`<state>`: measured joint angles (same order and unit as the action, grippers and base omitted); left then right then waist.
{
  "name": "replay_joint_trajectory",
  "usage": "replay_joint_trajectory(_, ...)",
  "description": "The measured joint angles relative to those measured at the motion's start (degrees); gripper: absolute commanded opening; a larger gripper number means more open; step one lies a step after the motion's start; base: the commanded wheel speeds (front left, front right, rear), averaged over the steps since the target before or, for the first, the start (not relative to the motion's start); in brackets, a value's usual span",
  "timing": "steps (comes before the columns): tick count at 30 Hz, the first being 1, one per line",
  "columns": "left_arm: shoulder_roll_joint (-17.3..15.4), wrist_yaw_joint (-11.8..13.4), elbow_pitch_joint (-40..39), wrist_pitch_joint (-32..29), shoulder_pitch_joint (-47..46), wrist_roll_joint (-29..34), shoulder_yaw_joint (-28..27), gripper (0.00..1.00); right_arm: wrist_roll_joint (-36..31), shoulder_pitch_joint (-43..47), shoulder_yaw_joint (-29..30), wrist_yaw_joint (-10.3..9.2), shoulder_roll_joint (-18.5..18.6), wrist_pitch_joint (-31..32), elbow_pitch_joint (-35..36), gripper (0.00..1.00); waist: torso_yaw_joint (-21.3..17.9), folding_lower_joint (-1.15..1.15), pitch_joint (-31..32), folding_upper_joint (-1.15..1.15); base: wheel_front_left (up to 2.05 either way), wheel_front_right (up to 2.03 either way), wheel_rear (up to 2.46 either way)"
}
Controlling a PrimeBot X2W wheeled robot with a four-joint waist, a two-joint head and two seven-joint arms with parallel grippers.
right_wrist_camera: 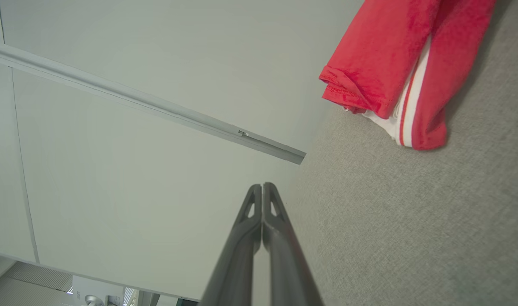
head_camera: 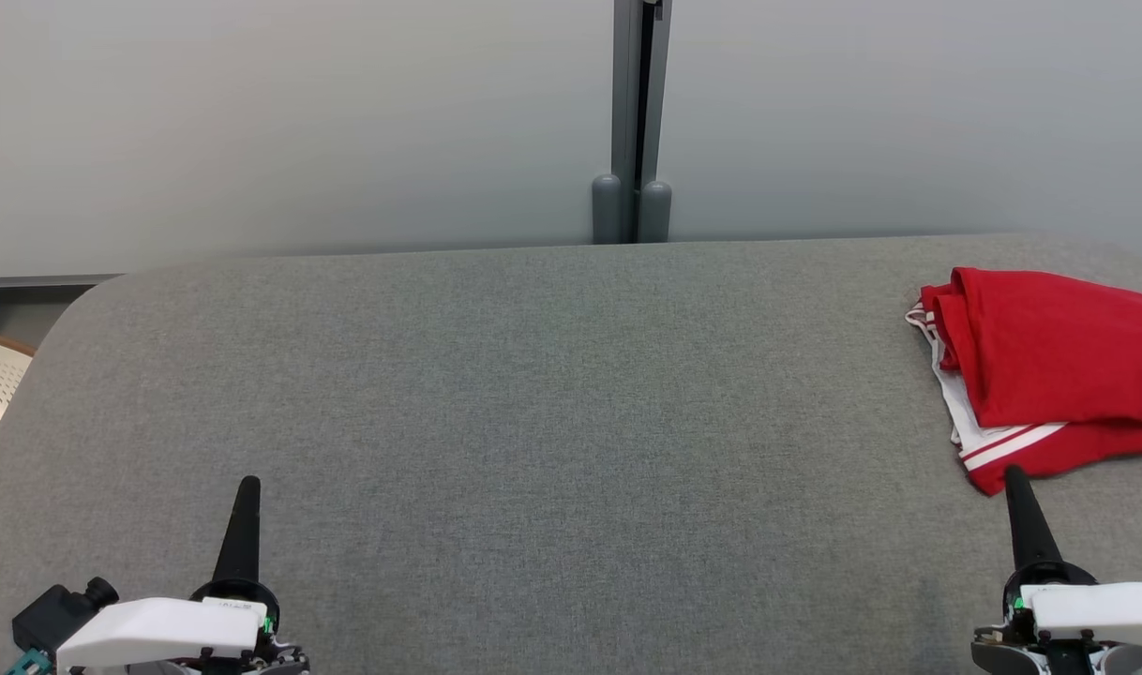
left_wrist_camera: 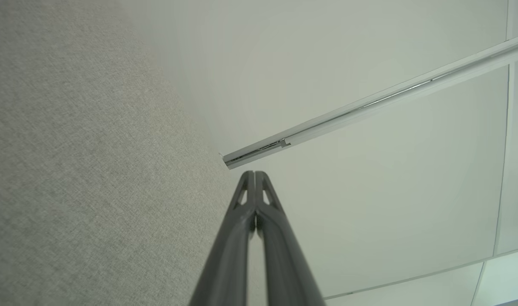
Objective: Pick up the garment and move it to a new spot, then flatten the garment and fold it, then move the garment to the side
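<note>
On the right of the grey counter (head_camera: 533, 394) we find the red garment (head_camera: 1049, 366), loosely folded, white stripes showing; the right end effector (head_camera: 1014, 476) sits near its front hem, fingers pressed together; the left end effector (head_camera: 248, 486), likewise closed, lies well apart.

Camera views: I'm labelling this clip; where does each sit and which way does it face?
Head view: on the head, looking forward and down over the grey table to the wall; left gripper and right gripper at the bottom corners.
Left wrist view: on the left wrist, along its shut jaws, towards table edge and wall.
Right wrist view: on the right wrist, along its shut jaws; red garment at upper right.
Shared: head and right wrist views both show the garment.
</note>
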<state>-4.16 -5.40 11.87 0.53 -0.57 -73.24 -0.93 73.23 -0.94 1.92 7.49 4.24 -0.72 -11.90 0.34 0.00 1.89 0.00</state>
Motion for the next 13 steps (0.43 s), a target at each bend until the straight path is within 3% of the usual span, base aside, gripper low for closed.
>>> replay_joint_trajectory(13, 0.0, -0.6, 0.7, -1.7, -1.3, -6.3, -1.1, 0.00, 6.4, -1.4, 0.9, 0.00, 0.0, 1.8, -0.6, 0.00, -0.1, 0.00, -0.6, 0.00, 0.00, 0.00, 0.00)
